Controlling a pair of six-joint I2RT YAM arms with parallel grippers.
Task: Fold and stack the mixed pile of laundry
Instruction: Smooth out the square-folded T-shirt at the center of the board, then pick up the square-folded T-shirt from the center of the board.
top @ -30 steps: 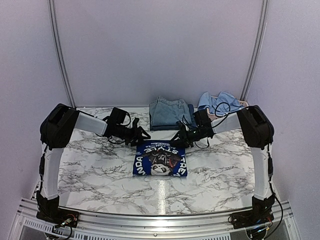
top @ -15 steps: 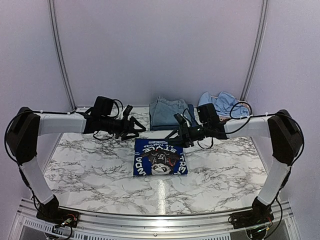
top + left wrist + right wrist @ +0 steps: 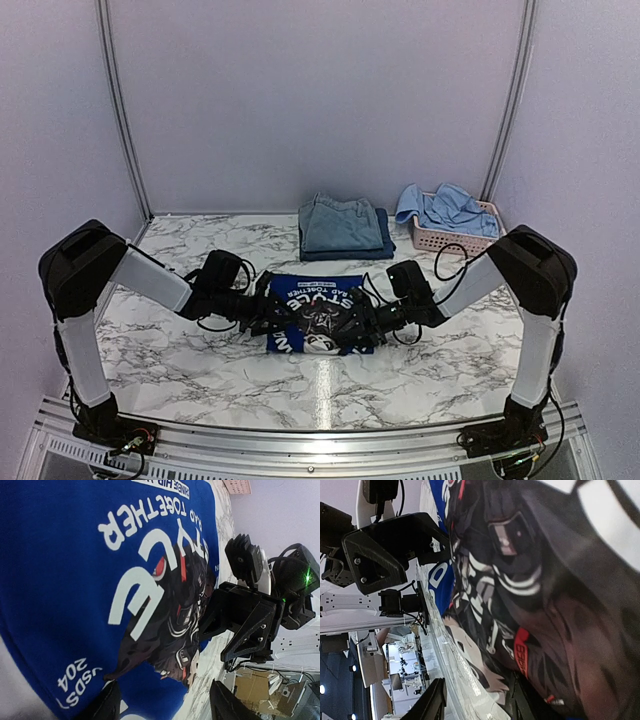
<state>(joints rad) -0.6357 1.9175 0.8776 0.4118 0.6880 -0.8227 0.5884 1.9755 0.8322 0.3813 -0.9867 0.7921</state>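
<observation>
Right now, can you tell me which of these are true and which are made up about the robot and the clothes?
1. The royal-blue T-shirt lies folded on the table, with the left gripper at one side of it and the right gripper at the other. True.
2. The folded denim is inside the basket. False: the folded denim lies on the table, beside the pink basket.
3. A light-blue shirt sits in the pink basket. True.
4. The T-shirt's lettering is yellow. False: the lettering is white.
</observation>
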